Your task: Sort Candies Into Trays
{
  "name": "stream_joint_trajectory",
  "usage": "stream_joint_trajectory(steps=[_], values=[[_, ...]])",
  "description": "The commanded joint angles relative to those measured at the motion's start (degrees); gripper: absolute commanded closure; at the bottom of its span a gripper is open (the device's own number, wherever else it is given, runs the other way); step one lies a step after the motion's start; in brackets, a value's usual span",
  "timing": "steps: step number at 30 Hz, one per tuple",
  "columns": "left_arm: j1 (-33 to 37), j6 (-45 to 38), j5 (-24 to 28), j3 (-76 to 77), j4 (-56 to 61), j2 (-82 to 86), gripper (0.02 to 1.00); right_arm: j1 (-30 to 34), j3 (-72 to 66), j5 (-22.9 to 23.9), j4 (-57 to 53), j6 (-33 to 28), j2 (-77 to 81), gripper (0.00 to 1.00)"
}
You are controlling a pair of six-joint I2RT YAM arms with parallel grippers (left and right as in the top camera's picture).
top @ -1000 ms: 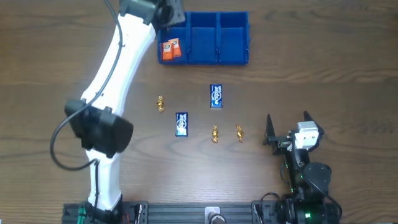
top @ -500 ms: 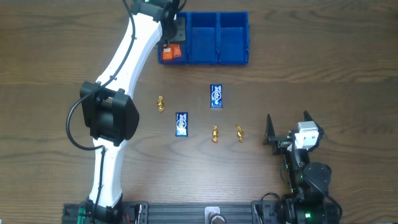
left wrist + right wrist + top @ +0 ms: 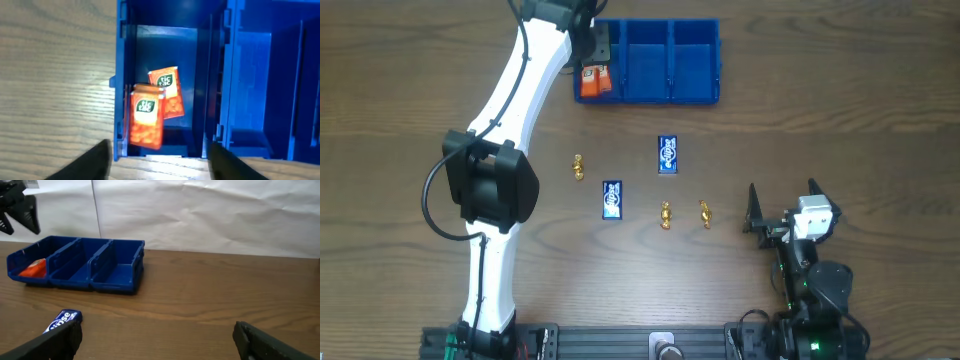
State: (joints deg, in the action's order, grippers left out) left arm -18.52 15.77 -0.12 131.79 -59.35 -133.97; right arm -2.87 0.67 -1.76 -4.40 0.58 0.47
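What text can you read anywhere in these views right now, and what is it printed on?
"tic tac": label on the orange box nearest the outer wall of the blue tray.
"tic tac": label on the second orange box, same end compartment.
Blue bar nearer the tray: white print, only partly readable, ending in "se".
Blue bar farther from the tray: unreadable.

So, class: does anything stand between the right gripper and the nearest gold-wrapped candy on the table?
Nothing visible does. In the top view, only bare wooden table lies between the open right gripper and the nearest gold-wrapped candy.
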Motion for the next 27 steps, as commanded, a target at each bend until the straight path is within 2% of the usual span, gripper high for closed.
stream_joint_trajectory(steps=[1,4,6,9,13,15,19,21,24,27], values=[[0.24,-1.01,0.15,-0.04,0.57,1.18,0.231,0.37,-0.22,-0.04,-0.17,-0.22,-0.31,0.003],[0.11,-0.98,-0.07,-1.11,1.88,10.19,0.233,0.37,-0.22,-0.04,-0.17,-0.22,-0.31,0.003],[-0.31,-1.03,-0.33,-5.97,6.99,18.38,0.224,0.37,-0.22,-0.04,-0.17,-0.22,-0.31,0.003],[-1.53,-2.95,-2.34,-22.62,23.02,37.13,0.202,0.37,-0.22,-0.04,-0.17,-0.22,-0.31,0.003],[-0.83,-7.89,-2.14,-49.2,45.44,63.56,0.178,0.37,-0.22,-0.04,-0.17,-0.22,-0.31,0.003],[0.22,-11.37,-1.44,-58.21,50.9,72.94,0.185,0.37,-0.22,-0.04,-0.17,-0.22,-0.31,0.003],[4.2,-16.31,0.33,-74.53,56.33,90.38,0.152,0.37,-0.22,-0.04,-0.17,-0.22,-0.31,0.003],[7.5,-16.31,0.96,-82.03,56.76,98.53,0.106,0.37,-0.22,-0.04,-0.17,-0.22,-0.31,0.003],[12.13,-16.87,3.63,-93.15,56.78,110.36,0.086,0.37,-0.22,-0.04,-0.17,-0.22,-0.31,0.003],[14.34,-17.09,6.05,-101.57,57.35,119.23,0.023,0.37,-0.22,-0.04,-0.17,-0.22,-0.31,0.003]])
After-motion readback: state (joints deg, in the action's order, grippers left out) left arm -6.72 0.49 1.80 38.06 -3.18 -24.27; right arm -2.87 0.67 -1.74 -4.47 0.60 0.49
